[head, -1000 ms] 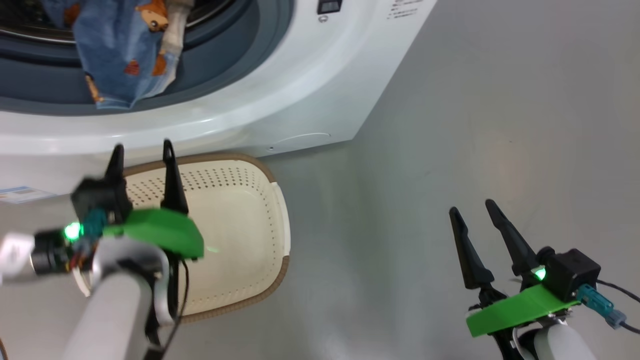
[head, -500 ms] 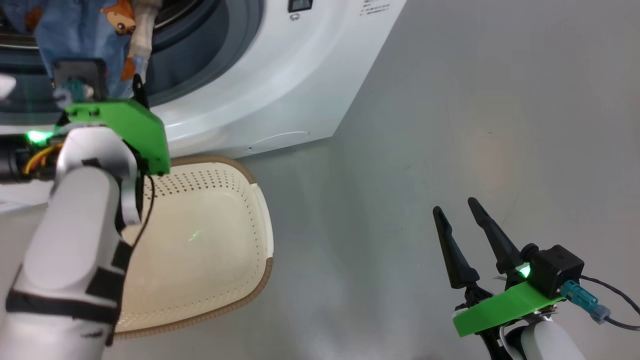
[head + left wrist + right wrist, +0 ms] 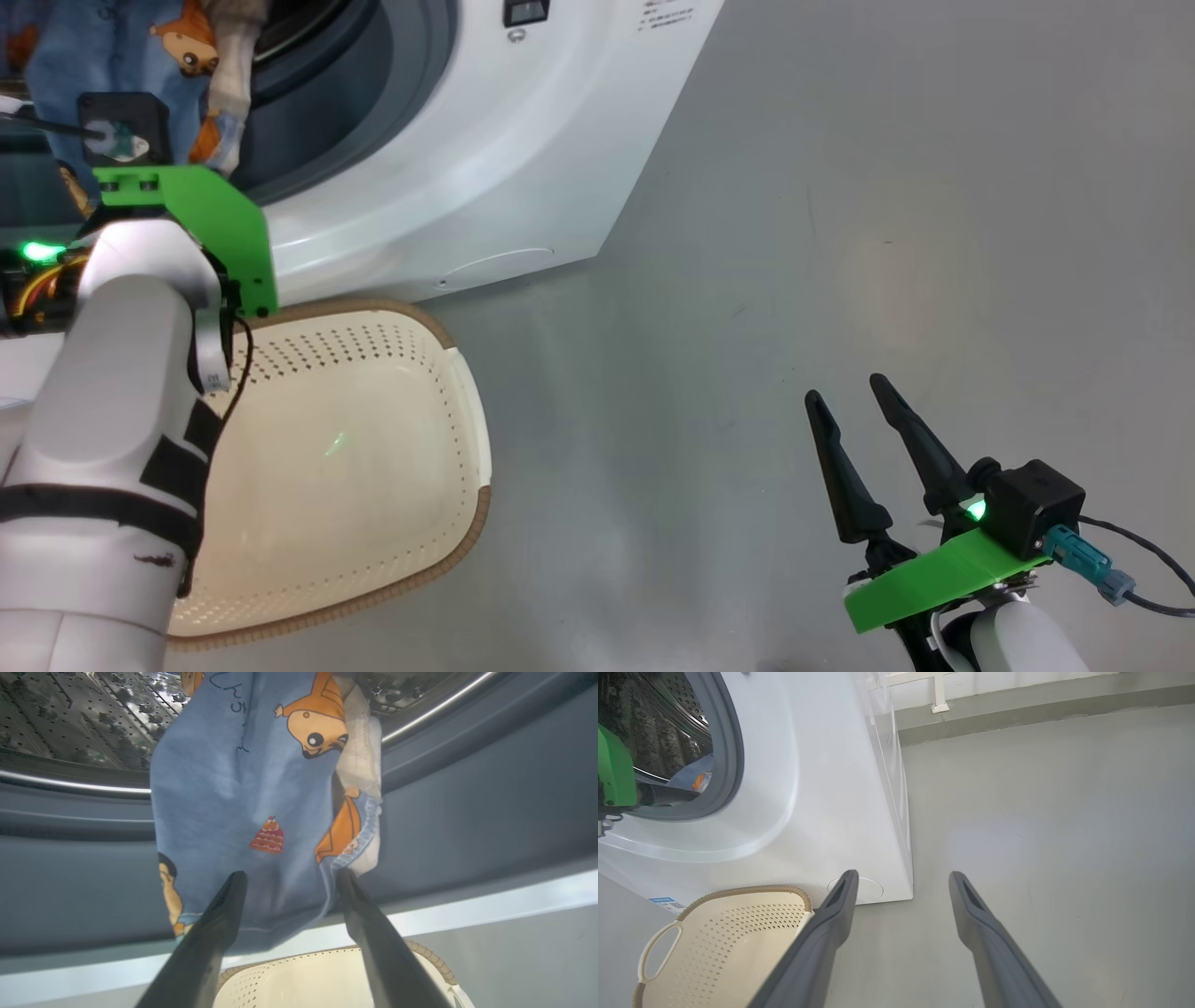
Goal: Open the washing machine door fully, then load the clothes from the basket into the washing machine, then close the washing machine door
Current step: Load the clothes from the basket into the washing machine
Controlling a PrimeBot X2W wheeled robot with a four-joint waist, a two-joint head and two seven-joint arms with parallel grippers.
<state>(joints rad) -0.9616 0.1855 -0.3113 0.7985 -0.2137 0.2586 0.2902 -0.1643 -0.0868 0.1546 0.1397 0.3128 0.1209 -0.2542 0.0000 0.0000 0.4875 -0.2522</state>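
Observation:
The washing machine (image 3: 485, 159) stands open; its door is out of view. The clothes (image 3: 252, 802), light blue with orange figures, hang out of the steel drum (image 3: 70, 709) over the grey gasket (image 3: 467, 812). My left gripper (image 3: 287, 877) is open, its fingertips just in front of the cloth's lower edge, with nothing held. In the head view, the clothes (image 3: 121, 56) sit above my left wrist's green mount (image 3: 205, 224). The cream basket (image 3: 373, 373) lies on the floor below the machine with nothing in it. My right gripper (image 3: 854, 406) is open over bare floor to the right.
Grey floor (image 3: 840, 233) spreads right of the machine. The right wrist view shows the machine's white side (image 3: 878, 788), the basket (image 3: 728, 938) at its foot, and a wall base (image 3: 1017, 709) far behind. A blue label (image 3: 661, 900) is low on the machine's front.
My left arm has reached forward from over the basket to the drum opening, fingers now at the hanging cloth. The head camera has shifted. The right gripper stays open in place.

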